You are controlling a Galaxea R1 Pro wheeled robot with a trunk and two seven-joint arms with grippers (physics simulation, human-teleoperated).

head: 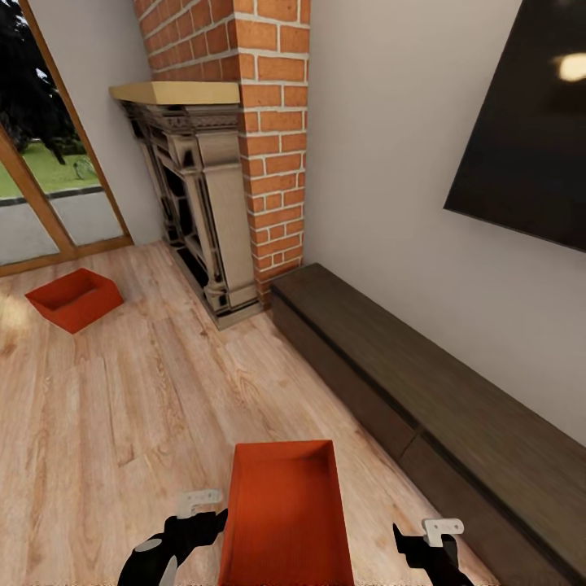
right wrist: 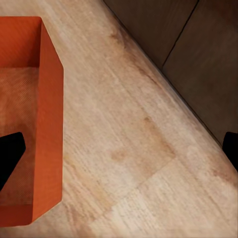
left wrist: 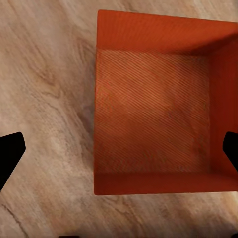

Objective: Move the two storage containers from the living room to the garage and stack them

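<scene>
One orange-red storage container [head: 285, 509] lies on the light wood plank floor just in front of me, empty, between my two arms. The second container [head: 73, 299] rests farther off at the left, near the glass door. My left gripper [left wrist: 119, 151] hovers open above the near container [left wrist: 153, 119], one fingertip [left wrist: 10, 153] over the floor beside it and the other over its far wall. My right gripper [right wrist: 119, 151] is open above bare floor, with the container's side wall [right wrist: 49, 124] next to one fingertip [right wrist: 10, 153].
A brick fireplace [head: 244, 146] with a pale beige surround rises ahead. A long dark low cabinet [head: 423, 399] runs along the right wall under a black screen [head: 529, 122]. The wood-framed glass door [head: 49, 203] is at the far left.
</scene>
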